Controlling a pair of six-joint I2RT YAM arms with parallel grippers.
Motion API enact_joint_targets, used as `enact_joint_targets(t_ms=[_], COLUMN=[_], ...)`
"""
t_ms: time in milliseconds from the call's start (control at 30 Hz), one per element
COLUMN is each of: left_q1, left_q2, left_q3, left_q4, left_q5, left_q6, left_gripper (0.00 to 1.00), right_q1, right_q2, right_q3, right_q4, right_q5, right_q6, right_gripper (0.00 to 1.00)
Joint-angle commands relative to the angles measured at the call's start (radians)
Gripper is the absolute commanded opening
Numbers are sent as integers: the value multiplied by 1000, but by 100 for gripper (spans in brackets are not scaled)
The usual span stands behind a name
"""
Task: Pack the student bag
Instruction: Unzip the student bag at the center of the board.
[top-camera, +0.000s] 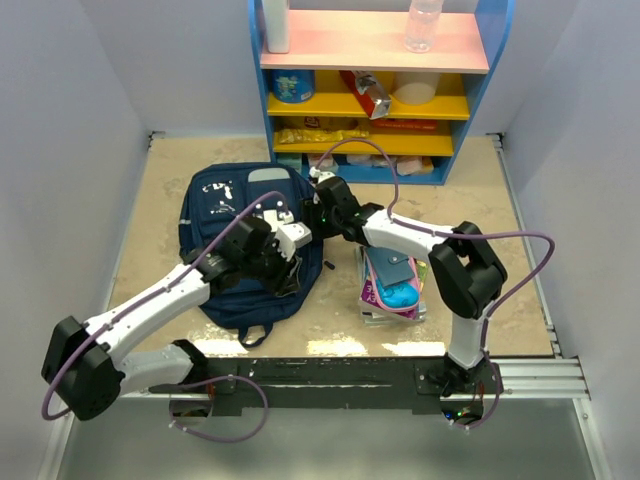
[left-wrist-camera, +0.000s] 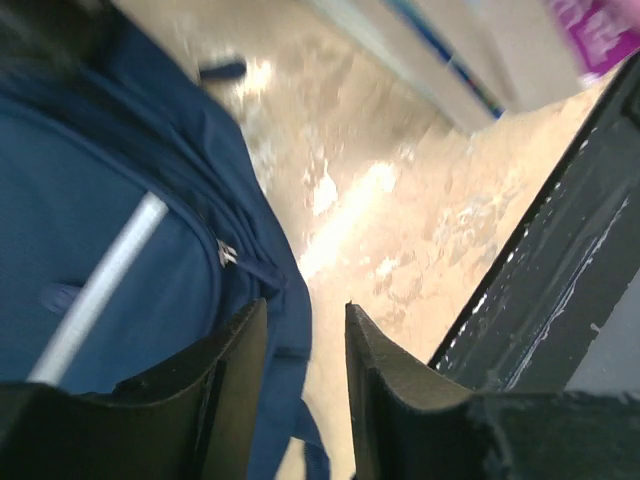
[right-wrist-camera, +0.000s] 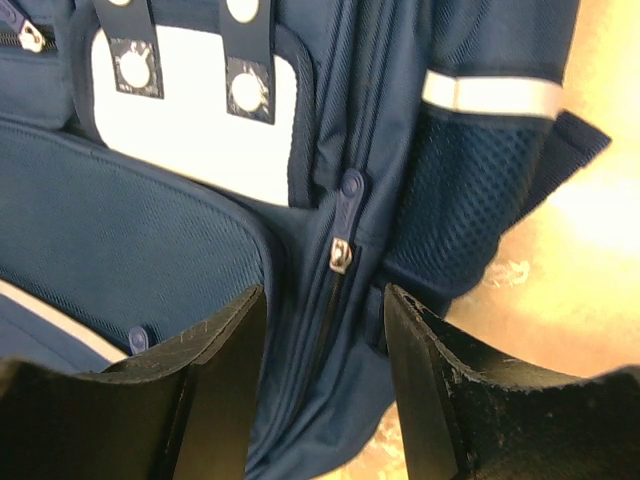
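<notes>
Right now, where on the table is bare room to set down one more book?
Bare tabletop lies left of the student bag, and at the far right between the shelf unit and the right arm. Crowded: the bag's right side toward the book stack, with the left gripper, right gripper and a small dark object.

Right gripper (right-wrist-camera: 325, 295) hangs over the student bag (right-wrist-camera: 150, 230), jaws apart, nothing between them; a silver zip pull (right-wrist-camera: 341, 252) lies just beyond the gap, its closed zip track running down between the two dark fingers (right-wrist-camera: 215, 370); white panel (right-wrist-camera: 190, 140) at far left, crossed by two navy snap tabs (right-wrist-camera: 245, 65); mesh side pocket (right-wrist-camera: 455, 200) to the right, under a pale reflective stripe (right-wrist-camera: 490, 95); beige table (right-wrist-camera: 590, 260) at right edge.
</notes>
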Motion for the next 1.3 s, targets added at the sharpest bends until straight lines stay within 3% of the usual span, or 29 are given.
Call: enact_joint_targets(t_ms=[0, 500, 1267], left_q1=[-12, -14, -20], left_q2=[45, 149, 254], left_q3=[-12, -75, -113], left_q4=[39, 74, 208], left_q5=[-47, -132, -176], left_q6=[-164, -421, -410], left_gripper=[41, 38, 38], right_q1=[3, 6, 30], right_q2=[-73, -104, -131], right_q3=[-27, -68, -124], right_q4=[57, 67, 92], right_q5=[-11, -77, -123], right_q6=[13, -27, -10], right_gripper=[54, 53, 52])
